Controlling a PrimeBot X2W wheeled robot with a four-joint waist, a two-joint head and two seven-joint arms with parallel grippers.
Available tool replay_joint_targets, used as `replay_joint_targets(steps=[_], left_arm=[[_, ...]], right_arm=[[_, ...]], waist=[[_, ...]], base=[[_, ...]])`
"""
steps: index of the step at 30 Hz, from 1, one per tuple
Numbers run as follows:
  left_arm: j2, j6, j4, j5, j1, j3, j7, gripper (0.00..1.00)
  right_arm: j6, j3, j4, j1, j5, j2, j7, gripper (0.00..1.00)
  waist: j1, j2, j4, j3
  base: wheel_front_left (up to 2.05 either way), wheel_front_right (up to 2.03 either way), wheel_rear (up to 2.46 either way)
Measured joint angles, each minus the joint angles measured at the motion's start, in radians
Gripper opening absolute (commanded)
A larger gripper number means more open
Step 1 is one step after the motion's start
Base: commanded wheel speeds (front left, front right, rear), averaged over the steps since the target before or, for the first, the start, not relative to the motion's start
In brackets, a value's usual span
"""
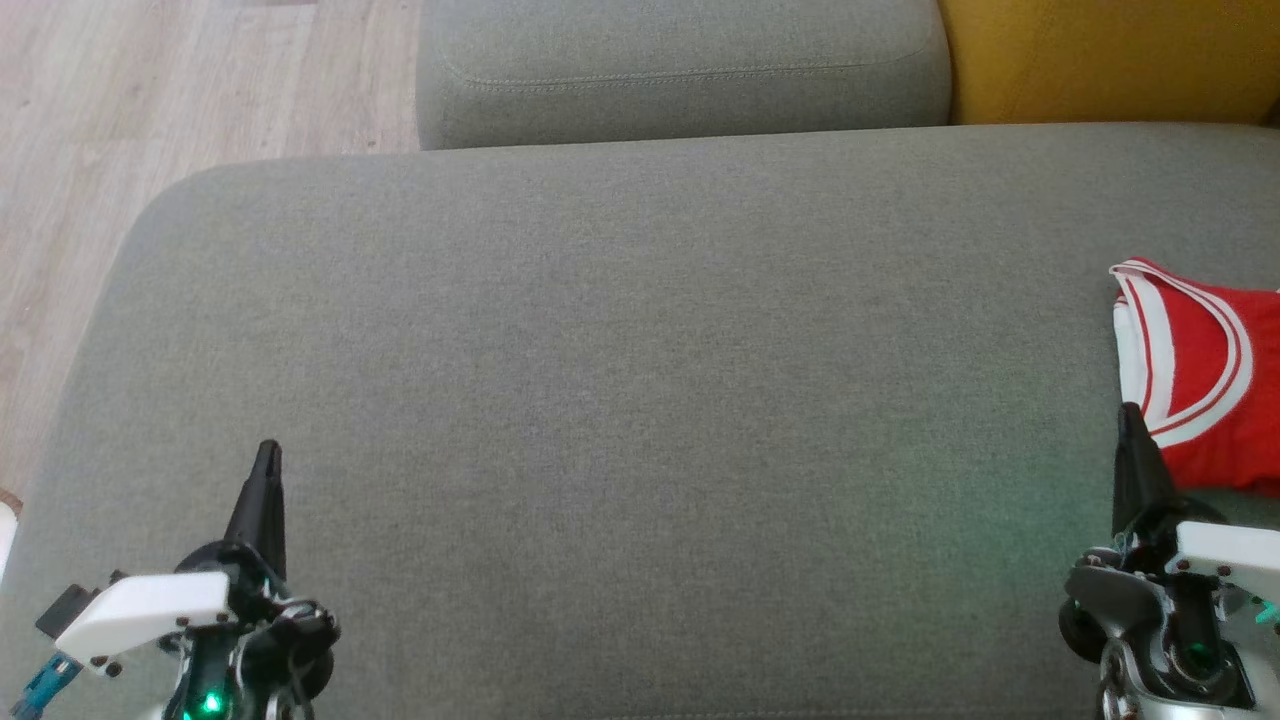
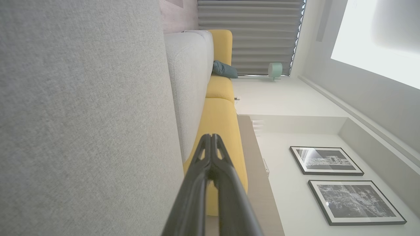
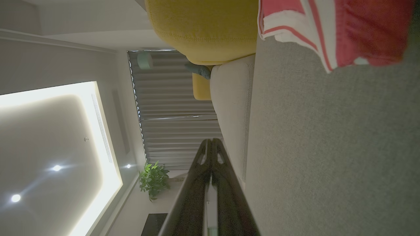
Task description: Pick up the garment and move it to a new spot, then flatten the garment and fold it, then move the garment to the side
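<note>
From my head, a grey seat (image 1: 640, 400) spreads ahead of both jaws, with wood floor (image 1: 150, 90) out beyond my left jaws and a grey back cushion (image 1: 680, 70) and a yellow cushion (image 1: 1110, 55) far ahead. The garment (image 1: 1210, 380), red with white bands, lies on the seat just ahead of my right jaws, a little to their outer side. Its banded edge faces my left jaws. The frame cuts it off, so I cannot tell its long axis. My left fingers (image 1: 262, 500) and right fingers (image 1: 1135, 460) point forward, low over the seat and well apart. Both pairs are pressed together and hold nothing.

From my left wrist, the arm is rolled on its side, so the seat (image 2: 82, 114) stands like a wall beside the fingers (image 2: 197, 196). The tips meet, gripping nothing. Ahead are the yellow sofa (image 2: 220, 121), a curtain (image 2: 249, 32) and two framed pictures (image 2: 325, 160).

From my right wrist, the arm is rolled the other way. The seat (image 3: 328, 147) runs beside the closed, empty fingers (image 3: 226, 196). The garment (image 3: 328, 29) lies ahead of the tips, off towards the seat side and apart from them. A plant (image 3: 153, 178) and a lit ceiling panel (image 3: 49, 147) show on the far side.
</note>
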Motion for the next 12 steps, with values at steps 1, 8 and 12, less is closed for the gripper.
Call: replay_joint_targets(steps=[1,8,12], left_arm=[[0.0,0.0,0.0,0.0,0.0,0.0,0.0,0.0],[0.0,0.0,0.0,0.0,0.0,0.0,0.0,0.0],[0.0,0.0,0.0,0.0,0.0,0.0,0.0,0.0]], right_arm=[[0.0,0.0,0.0,0.0,0.0,0.0,0.0,0.0],[0.0,0.0,0.0,0.0,0.0,0.0,0.0,0.0],[0.0,0.0,0.0,0.0,0.0,0.0,0.0,0.0]], waist=[[0.0,0.0,0.0,0.0],[0.0,0.0,0.0,0.0],[0.0,0.0,0.0,0.0]], base=[[0.0,0.0,0.0],[0.0,0.0,0.0],[0.0,0.0,0.0]])
